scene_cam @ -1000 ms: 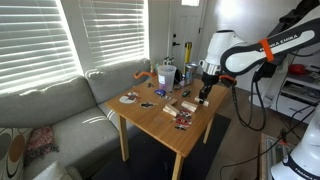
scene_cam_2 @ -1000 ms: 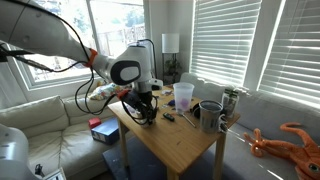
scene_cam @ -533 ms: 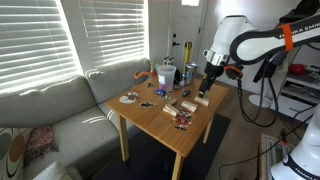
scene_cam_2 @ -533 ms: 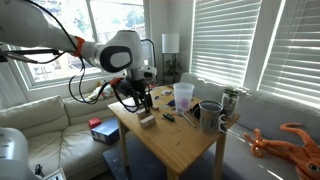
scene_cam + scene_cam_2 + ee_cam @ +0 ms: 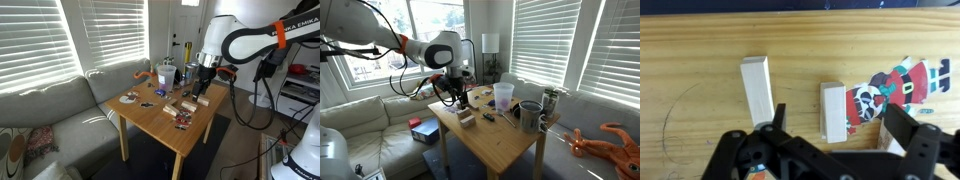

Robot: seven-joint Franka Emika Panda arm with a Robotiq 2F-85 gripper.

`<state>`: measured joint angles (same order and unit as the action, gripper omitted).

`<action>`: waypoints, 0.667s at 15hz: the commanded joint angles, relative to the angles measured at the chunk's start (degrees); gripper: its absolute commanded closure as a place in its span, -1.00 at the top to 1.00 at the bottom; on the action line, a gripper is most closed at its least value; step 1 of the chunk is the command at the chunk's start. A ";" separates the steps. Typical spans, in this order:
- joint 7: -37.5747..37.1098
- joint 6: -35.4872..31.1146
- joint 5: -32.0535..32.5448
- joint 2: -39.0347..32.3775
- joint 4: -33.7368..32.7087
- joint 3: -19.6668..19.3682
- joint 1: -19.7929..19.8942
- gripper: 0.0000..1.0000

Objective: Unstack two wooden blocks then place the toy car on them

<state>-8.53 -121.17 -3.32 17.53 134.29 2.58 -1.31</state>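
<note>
So, in the wrist view the gripper (image 5: 835, 120) is seen spread wide, with nothing held between its dark fingers (image 5: 773, 122). The wooden blocks (image 5: 466, 118) are unstacked and laid apart on the wooden table (image 5: 690, 60). A long block (image 5: 758, 88) is found at roughly 10 o'clock from the gripper, tilted a bit. A short block (image 5: 833, 110) is at 12 o'clock, right in the gap between the jaws but not gripped.

Just beside the short block, at its 3 o'clock, a flat printed cartoon figure (image 5: 898, 88) in red, white and black is laid on the table. No writing can be read on it.

In an exterior view the gripper (image 5: 203, 90) is held a little above the tabletop (image 5: 165, 125), over the blocks' spot, and "EMIKA" can be read on the white arm (image 5: 245, 42) near the top edge. In an exterior view the gripper (image 5: 460, 98) is likewise shown above the pale blocks.

The toy car can't be picked out for sure among the small dark bits on the table
</note>
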 commanded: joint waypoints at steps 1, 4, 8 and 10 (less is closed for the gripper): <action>-1.56 0.03 -0.15 -5.38 -3.68 0.74 -0.13 1.00; -1.86 -0.35 0.05 -8.24 -5.20 0.99 -0.29 1.00; -2.76 -0.19 1.04 -11.28 -6.92 1.23 -0.32 0.99; -2.81 -0.09 1.10 -12.28 -7.59 1.26 -0.42 0.47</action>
<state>-9.60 -121.50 -3.10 7.43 128.87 3.61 -1.34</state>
